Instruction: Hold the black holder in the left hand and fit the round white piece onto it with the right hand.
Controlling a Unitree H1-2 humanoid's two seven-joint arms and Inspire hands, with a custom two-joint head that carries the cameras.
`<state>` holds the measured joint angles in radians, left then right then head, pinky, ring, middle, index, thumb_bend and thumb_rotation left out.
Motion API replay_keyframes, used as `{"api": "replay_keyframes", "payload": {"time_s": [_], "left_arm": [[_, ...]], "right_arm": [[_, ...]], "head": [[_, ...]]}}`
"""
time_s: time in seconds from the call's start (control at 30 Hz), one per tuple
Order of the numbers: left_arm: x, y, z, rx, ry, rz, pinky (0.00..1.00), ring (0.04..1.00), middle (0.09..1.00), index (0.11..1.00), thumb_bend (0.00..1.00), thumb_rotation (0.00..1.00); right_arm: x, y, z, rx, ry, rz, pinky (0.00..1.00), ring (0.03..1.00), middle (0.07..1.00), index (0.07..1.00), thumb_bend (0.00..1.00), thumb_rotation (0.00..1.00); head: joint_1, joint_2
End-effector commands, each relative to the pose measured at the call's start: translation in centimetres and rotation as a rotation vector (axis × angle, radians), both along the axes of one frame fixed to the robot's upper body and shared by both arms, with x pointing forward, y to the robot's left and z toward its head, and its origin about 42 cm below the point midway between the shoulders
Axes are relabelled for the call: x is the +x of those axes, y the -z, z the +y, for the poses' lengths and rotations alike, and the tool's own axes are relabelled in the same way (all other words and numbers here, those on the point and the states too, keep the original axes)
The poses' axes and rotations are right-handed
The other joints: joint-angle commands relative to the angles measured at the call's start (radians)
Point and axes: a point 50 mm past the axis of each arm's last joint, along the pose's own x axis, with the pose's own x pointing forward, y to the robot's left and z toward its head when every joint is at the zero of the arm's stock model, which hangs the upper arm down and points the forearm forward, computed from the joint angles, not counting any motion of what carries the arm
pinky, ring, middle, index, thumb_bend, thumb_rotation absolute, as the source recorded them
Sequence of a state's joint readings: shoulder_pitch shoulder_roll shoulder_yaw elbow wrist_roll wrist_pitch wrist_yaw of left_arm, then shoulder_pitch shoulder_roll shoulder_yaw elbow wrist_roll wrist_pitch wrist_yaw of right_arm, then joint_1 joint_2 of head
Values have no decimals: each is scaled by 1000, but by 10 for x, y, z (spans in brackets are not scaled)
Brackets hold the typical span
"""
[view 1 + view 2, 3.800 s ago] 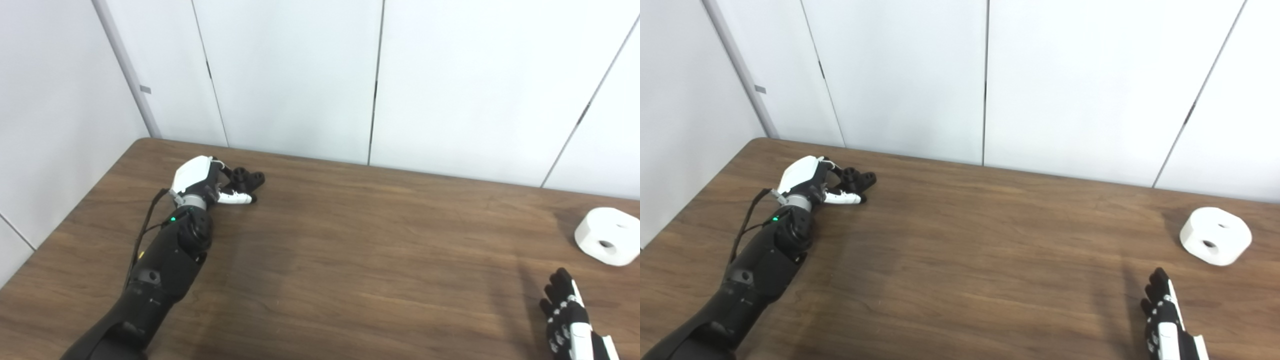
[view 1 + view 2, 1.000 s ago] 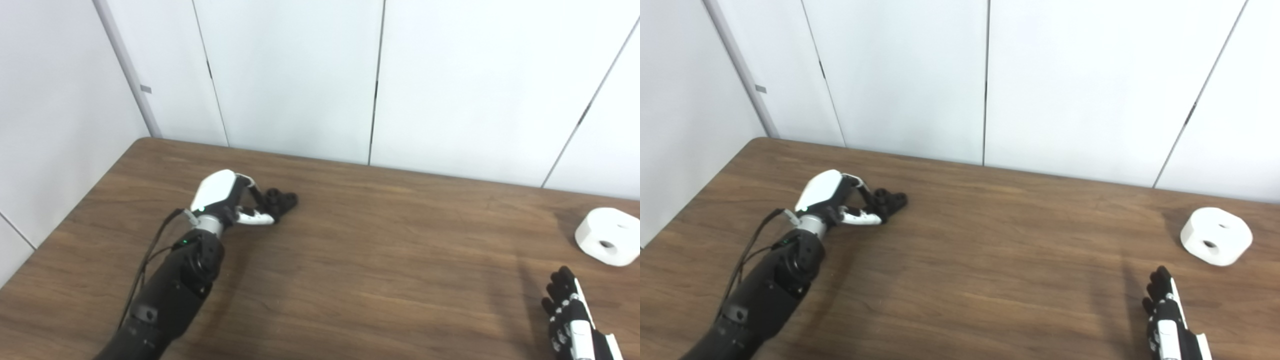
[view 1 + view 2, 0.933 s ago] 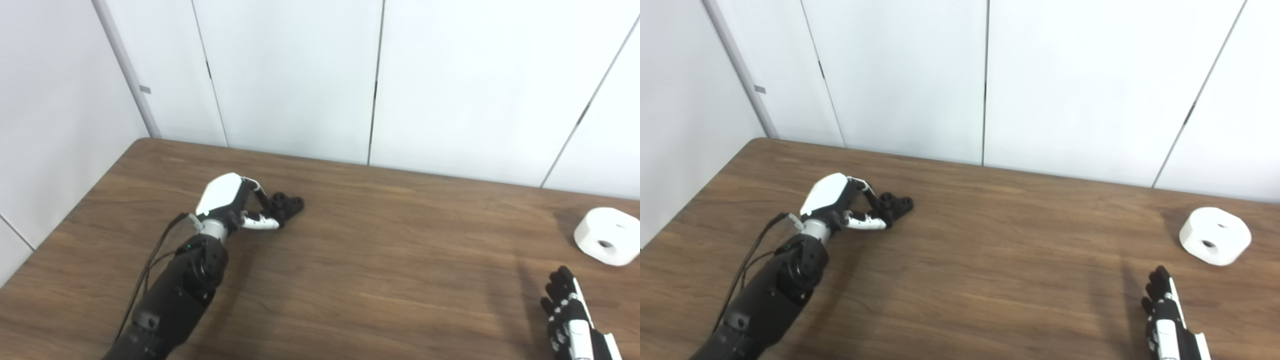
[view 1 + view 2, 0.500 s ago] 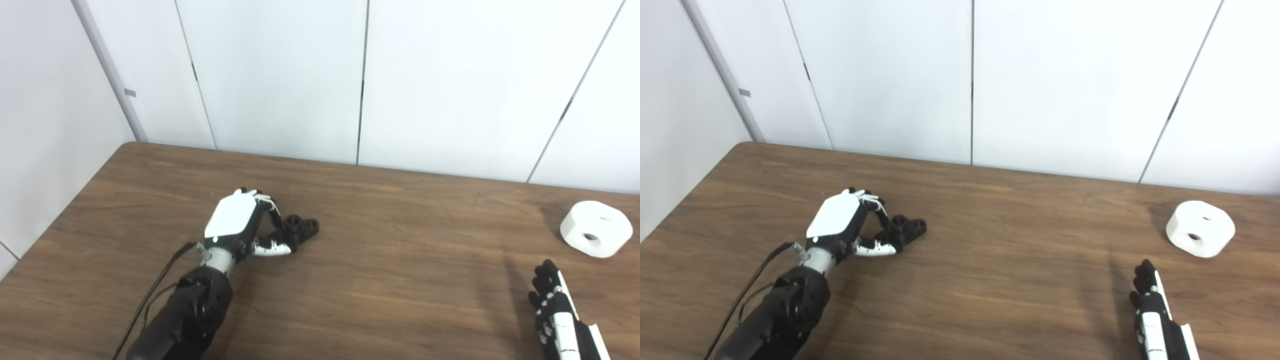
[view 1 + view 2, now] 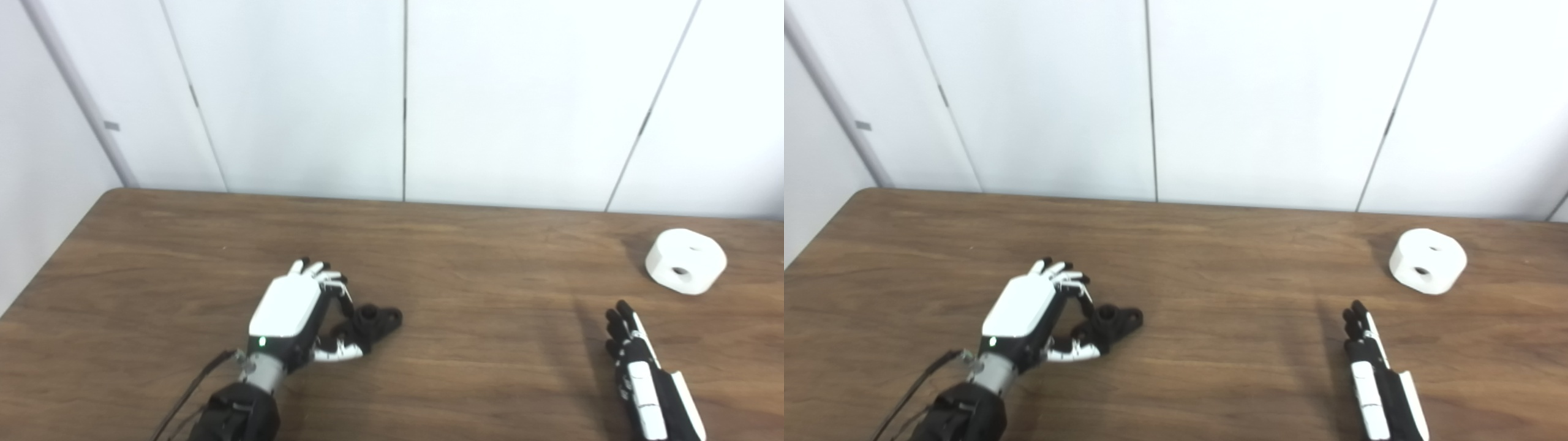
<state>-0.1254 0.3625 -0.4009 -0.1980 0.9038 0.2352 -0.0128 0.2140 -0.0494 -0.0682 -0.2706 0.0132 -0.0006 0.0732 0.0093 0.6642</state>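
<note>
The black holder [image 5: 378,318] lies low on the brown table [image 5: 478,318], left of centre. My left hand [image 5: 293,313] is shut on its left end, index finger on its far side and thumb on its near side, the other fingers stretched out. The round white piece [image 5: 685,261], with a hole in its side, sits alone at the far right of the table; it also shows in the right eye view [image 5: 1427,261]. My right hand [image 5: 637,364] is open and empty, fingers straight, near the front right, well short of the white piece.
White wall panels [image 5: 404,98] stand right behind the table's far edge. The table's left edge [image 5: 49,263] runs near the left wall.
My left hand has drawn the black holder from the far left corner toward me and toward the middle. The camera has also swung right. The right hand and white piece have stayed put.
</note>
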Motion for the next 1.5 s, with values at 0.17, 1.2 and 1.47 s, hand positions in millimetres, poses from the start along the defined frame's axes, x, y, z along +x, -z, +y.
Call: {"api": "replay_keyframes", "payload": {"time_s": [0.17,1.2,1.47], "left_arm": [[-24,1,-26,2,108,7,1000,927,809,487,523,51],[-68,19,-50,-16,263,40,1000,911,801,487,522,49],[-66,19,-49,-18,271,42,1000,910,804,487,522,50]], "right_arm": [[-23,1,7,3,22,25,1000,994,963,963,511,938],[-19,-22,8,-18,63,18,1000,975,947,945,521,957],[-15,-29,0,-67,76,17,997,977,944,934,529,935]], "head": [[-19,19],[-59,88],[-76,102]]}}
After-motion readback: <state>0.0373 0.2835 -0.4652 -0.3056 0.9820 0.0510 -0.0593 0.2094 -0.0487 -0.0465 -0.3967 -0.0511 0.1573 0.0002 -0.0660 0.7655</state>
